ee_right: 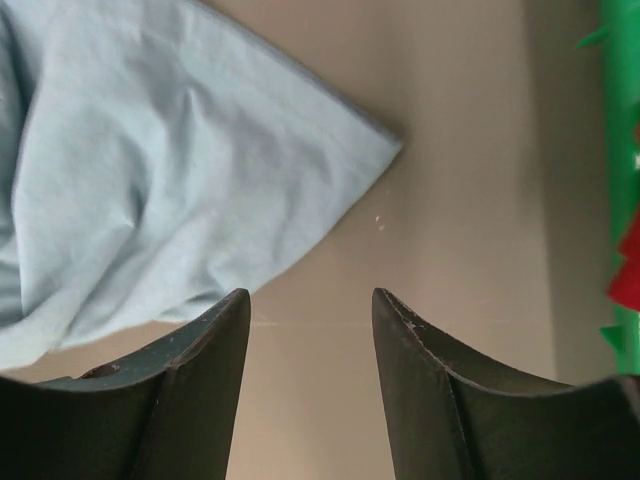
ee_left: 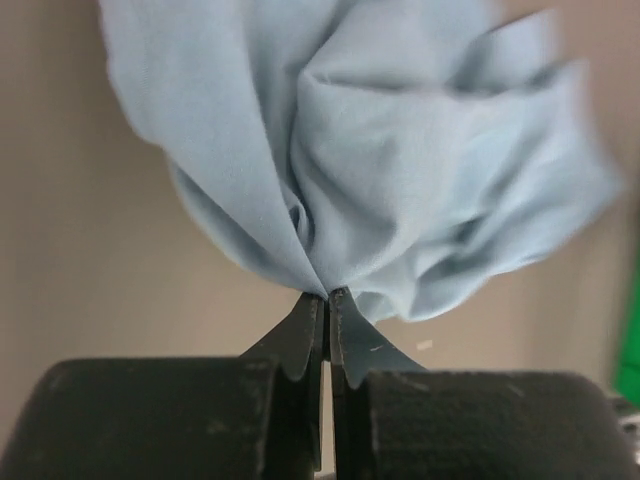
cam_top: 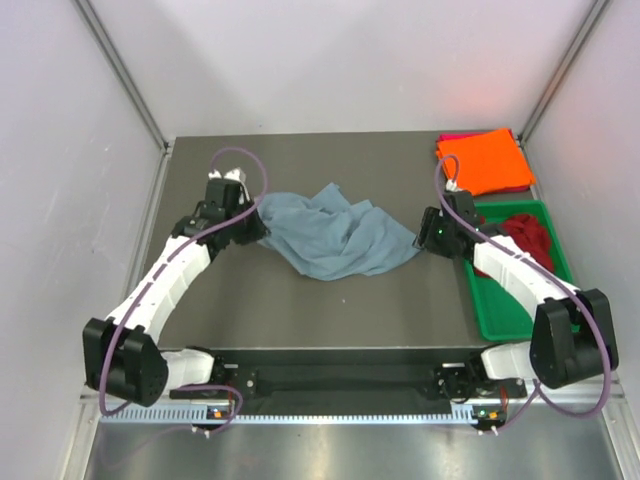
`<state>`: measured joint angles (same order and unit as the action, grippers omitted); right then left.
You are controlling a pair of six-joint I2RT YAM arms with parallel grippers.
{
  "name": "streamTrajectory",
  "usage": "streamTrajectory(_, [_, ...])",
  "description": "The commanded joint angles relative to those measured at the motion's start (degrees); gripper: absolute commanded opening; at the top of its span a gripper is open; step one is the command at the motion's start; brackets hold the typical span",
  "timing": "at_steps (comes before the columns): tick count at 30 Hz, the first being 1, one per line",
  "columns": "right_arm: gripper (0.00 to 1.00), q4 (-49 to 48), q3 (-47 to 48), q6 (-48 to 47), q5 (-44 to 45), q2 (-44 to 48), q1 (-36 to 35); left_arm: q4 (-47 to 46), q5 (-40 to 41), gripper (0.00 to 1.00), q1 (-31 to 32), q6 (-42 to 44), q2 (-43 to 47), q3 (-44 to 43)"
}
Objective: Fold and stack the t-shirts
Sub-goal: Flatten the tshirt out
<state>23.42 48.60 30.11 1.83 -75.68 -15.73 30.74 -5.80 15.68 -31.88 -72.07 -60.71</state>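
**Left fingers (ee_left: 305, 335) clamped on the blue shirt (cam_top: 335, 240); right fingers (ee_right: 215, 345) apart, empty.**
The shirt lies crumpled mid-frame on the desk (cam_top: 300, 310). Best next move: pinch its corner at the right wrist view's upper centre, then spread both arms evenly to flatten it.

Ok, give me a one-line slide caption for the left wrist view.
Left pincer shut on a bunched fold of the blue-grey t-shirt, the fabric fanning out beyond its tips.
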Motion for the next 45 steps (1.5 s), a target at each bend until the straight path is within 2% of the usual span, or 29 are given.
streamTrajectory(1, [0.53,-4.17,0.00,-1.45,-3.21,-2.89,-1.58,3.97,5.35,0.00,-0.39,1.47,-1.32,4.98])
streamTrajectory(3, [0.53,-6.01,0.09,-1.80,-3.49,-4.90,-2.37,5.64,10.18,0.00,-1.00,1.38,-1.84,4.81])
streamTrajectory(5, [0.54,-8.12,0.44,-2.94,-4.72,-6.49,-2.56,6.52,10.46,0.00,-1.44,1.12,-2.45,4.90])
streamTrajectory(9, [0.54,-6.64,4.13,-4.18,-2.19,-12.46,-2.56,5.21,7.92,0.00,-3.28,0.24,-2.63,5.16])
streamTrajectory(11, [0.54,-5.93,4.22,-2.96,2.38,-13.61,-2.56,4.94,6.25,0.00,-3.90,0.15,-3.25,4.64])
streamTrajectory(23, [0.50,-9.35,5.45,0.04,5.64,-19.33,-1.85,1.25,-0.61,0.00,-5.75,-0.82,-5.88,4.20])
streamTrajectory(24, [0.48,-9.44,5.63,-0.14,6.08,-19.68,-1.77,1.34,-1.31,0.00,-5.75,-0.73,-6.23,3.93])
streamTrajectory(27, [0.28,-10.32,6.50,-1.10,7.14,-20.03,-1.59,1.08,-2.80,0.00,-5.75,-0.82,-7.64,2.79])
streamTrajectory(28, [0.15,-11.72,6.77,-1.63,7.57,-19.69,-1.50,0.90,-2.90,0.00,-5.75,-0.82,-8.25,2.09])
streamTrajectory(30, [0.01,-12.00,8.69,-3.04,10.20,-16.80,-1.24,1.86,-1.42,0.00,-5.75,-0.47,-9.13,-2.55])
streamTrajectory(31, [0.00,-9.73,10.27,-3.30,11.61,-15.39,-0.98,3.26,-0.19,0.00,-5.84,-0.12,-10.44,-5.44])
streamTrajectory(33, [0.00,-6.65,16.68,-3.91,11.54,-10.30,-0.45,8.53,1.75,0.00,-5.84,0.41,-11.59,-16.68])
streamTrajectory(37, [0.00,2.65,28.28,-4.62,11.80,-1.24,-0.53,12.58,5.09,0.00,-5.75,1.64,-11.95,-36.35])
streamTrajectory(40, [0.00,6.71,33.31,-5.41,10.31,5.96,-0.62,16.53,5.36,0.00,-5.75,1.64,-11.17,-46.04])
streamTrajectory(45, [0.00,9.97,33.23,-5.06,8.46,19.41,-0.71,17.95,5.28,0.00,-5.75,1.21,-3.63,-48.37])
